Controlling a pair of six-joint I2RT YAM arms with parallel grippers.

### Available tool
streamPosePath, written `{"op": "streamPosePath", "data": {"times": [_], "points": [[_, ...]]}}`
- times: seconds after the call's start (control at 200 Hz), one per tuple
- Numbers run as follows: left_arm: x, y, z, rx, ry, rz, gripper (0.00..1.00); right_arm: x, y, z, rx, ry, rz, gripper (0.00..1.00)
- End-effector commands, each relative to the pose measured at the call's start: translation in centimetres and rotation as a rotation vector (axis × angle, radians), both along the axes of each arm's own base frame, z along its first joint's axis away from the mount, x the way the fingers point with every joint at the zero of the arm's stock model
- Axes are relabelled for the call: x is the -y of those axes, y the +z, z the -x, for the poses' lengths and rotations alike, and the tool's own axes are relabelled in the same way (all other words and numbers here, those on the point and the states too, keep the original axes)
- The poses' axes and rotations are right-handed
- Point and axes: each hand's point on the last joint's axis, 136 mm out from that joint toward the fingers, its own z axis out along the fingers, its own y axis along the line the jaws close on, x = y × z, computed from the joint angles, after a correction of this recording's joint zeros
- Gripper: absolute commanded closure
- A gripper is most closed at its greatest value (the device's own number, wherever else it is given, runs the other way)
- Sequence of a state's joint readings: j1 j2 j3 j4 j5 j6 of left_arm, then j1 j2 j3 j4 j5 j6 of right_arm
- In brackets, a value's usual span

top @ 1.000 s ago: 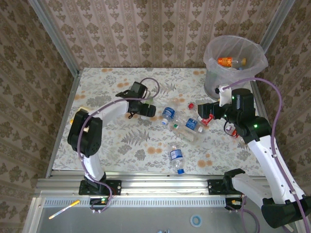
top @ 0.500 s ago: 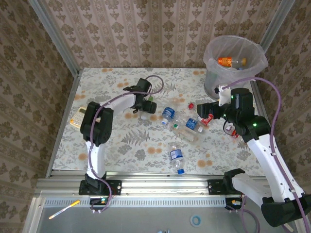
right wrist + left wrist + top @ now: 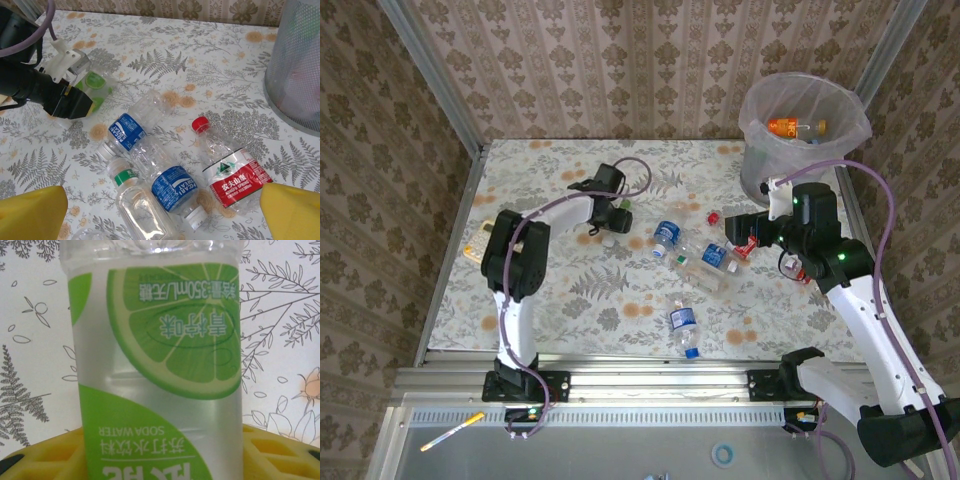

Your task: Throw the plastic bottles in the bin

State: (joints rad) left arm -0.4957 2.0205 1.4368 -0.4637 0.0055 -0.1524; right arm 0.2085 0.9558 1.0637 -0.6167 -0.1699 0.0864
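A clear plastic bottle with a lime-green soda water label [image 3: 160, 365] lies on the table between my left gripper's yellow fingers [image 3: 280, 452], which press against both its sides. From above, my left gripper [image 3: 611, 218] sits over that bottle [image 3: 613, 237] at mid-table. My right gripper [image 3: 740, 235] hangs open above a cluster of bottles: two with blue labels [image 3: 127, 131] [image 3: 175, 187], a red-capped one [image 3: 235, 175] and a clear green-banded one [image 3: 135, 200]. Another blue-capped bottle [image 3: 683, 325] lies nearer the front. The bin [image 3: 805, 125] stands at the back right with an orange bottle [image 3: 790, 127] inside.
A yellow calculator [image 3: 475, 245] lies at the table's left edge beside the left arm. The bin's mesh wall [image 3: 297, 65] rises just right of my right gripper [image 3: 162, 220]. Patterned walls close in the back and both sides of the table.
My left gripper has drawn its fingers in around the lime-label bottle, and the left arm has folded in closer. The right arm has not moved.
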Motion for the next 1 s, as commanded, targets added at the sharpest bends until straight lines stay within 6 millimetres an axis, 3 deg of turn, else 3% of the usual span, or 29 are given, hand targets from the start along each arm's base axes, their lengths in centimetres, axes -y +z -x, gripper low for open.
{"op": "streamPosePath", "data": {"times": [0.0,0.245,0.465,0.795,0.995], "points": [[0.1,1.7,0.4,0.041,-0.031,0.046,0.53,-0.5,-0.3,0.3,-0.012,0.011,-0.026,0.0],[0.3,4.8,1.6,0.133,-0.055,0.131,0.55,-0.6,-0.2,0.8,-0.014,0.014,-0.043,0.0],[1.4,8.8,3.1,0.263,-0.114,0.206,0.56,-1.1,-0.1,1.2,-0.017,0.025,-0.091,0.0],[5.3,14.9,5.9,0.451,-0.275,0.291,0.57,-1.8,0.3,1.5,-0.012,0.038,-0.159,0.0],[7.1,17.6,7.1,0.511,-0.337,0.322,0.58,-2.1,0.5,1.6,-0.012,0.041,-0.192,0.0]]}}
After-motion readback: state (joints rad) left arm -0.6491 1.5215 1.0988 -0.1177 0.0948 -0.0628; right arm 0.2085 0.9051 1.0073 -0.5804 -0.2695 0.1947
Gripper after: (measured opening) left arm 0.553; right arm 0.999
